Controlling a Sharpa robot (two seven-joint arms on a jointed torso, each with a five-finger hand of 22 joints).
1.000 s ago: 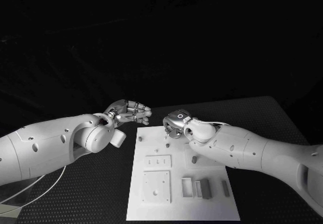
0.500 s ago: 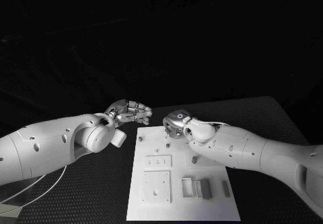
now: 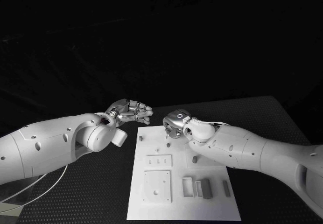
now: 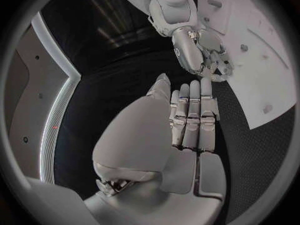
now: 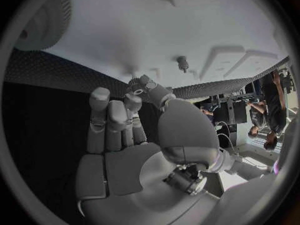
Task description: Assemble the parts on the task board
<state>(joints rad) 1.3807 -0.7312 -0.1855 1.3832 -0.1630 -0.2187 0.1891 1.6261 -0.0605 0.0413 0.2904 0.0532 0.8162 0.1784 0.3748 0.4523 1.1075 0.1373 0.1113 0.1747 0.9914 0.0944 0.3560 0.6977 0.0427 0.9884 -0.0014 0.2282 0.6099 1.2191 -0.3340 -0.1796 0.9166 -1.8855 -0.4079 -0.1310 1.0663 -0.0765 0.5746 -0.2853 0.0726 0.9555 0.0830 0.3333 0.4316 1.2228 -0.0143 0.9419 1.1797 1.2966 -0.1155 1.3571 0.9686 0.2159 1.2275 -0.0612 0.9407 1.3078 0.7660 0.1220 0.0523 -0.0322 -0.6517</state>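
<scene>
Desk [image 3: 87, 196]: black and dimpled; it carries the task board, which runs away from you down the middle.
Task board [image 3: 215, 205]: white plate, lying flat. Its near end is bare along the edge.
Near parts: you have a square raised plate [image 3: 156, 185] with a hole on the left, and beside it to the right two upright rectangular blocks [image 3: 195, 187] and a slim grey bar [image 3: 227, 188].
Middle parts: a smaller slotted plate [image 3: 157, 161] sits beyond the square one; a short grey peg [image 3: 194, 159] stands to its right, close under the right forearm.
Obstruction: the right arm [image 3: 269, 156] crosses the board's right side and hides that edge from you.
Far parts: a small peg [image 3: 167, 144] stands just short of the right hand.
Right hand [image 3: 176, 123]: over the board's far end, fingers curled downward. You cannot tell from these views whether it holds anything.
Left hand [image 3: 131, 112]: beyond the board's far left corner, off the plate, above the desk. Fingers curled in, side by side, with nothing visible in them; the wrist view [image 4: 190, 117] shows them pointing towards the right hand.
</scene>
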